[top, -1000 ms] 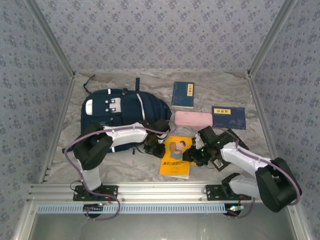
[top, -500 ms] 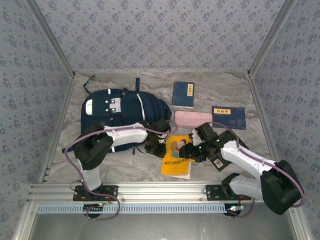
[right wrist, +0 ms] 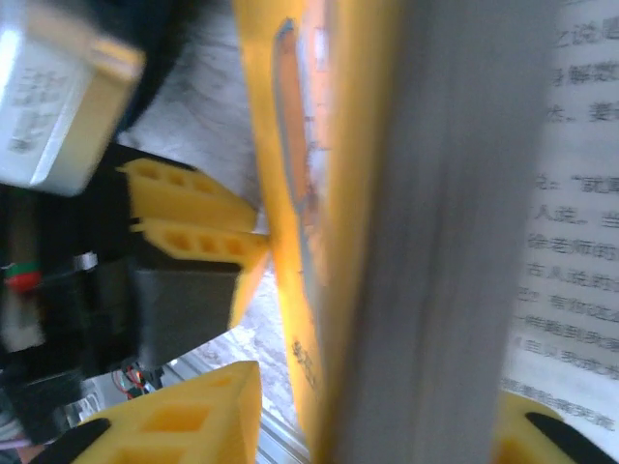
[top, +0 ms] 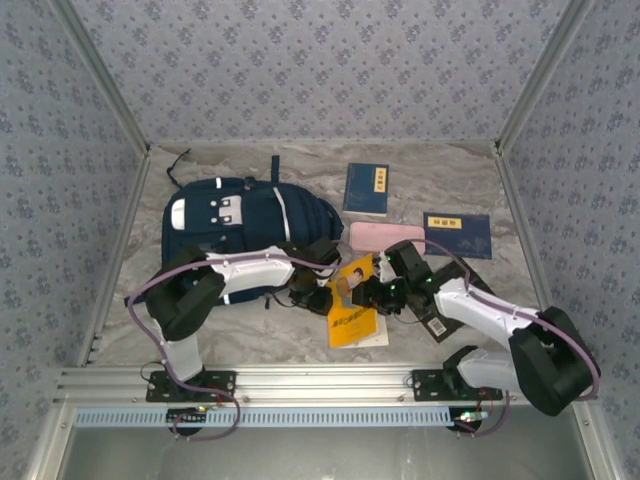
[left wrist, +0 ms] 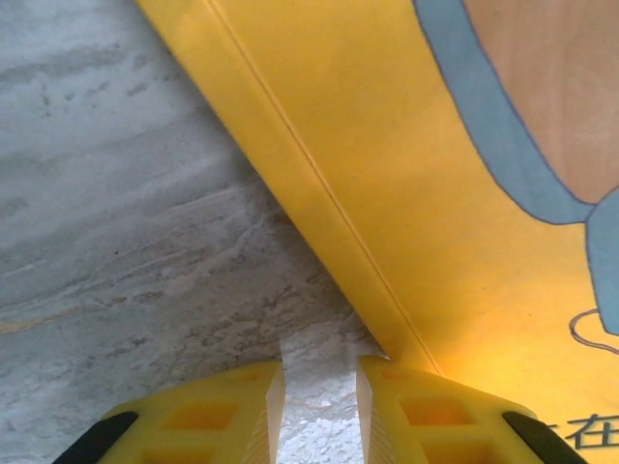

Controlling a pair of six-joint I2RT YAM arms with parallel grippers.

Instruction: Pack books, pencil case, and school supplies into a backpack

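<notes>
The right gripper [top: 373, 292] is clamped on the right-hand edge of the orange book [top: 352, 305]. In the right wrist view the page block stands edge-on between its two yellow fingers [right wrist: 189, 425], filling the space between them. That edge is raised, so the book tilts with its cover facing left and its lower left part down on the table [top: 250, 335], close to the middle of the near edge.

The left gripper [left wrist: 317, 406] sits low against the book's left edge. Its tips are drawn almost together with a thin slit between them; bare marble shows through the slit and nothing is held. One tip touches the yellow cover.

Just left of both grippers lies the navy backpack [top: 240, 225], flat over the left half of the surface. A pink pencil case [top: 385, 237] lies just beyond the right gripper. One navy book [top: 366, 188] lies toward the far edge, and another [top: 458, 235] lies toward the right edge, beside the pencil case.
</notes>
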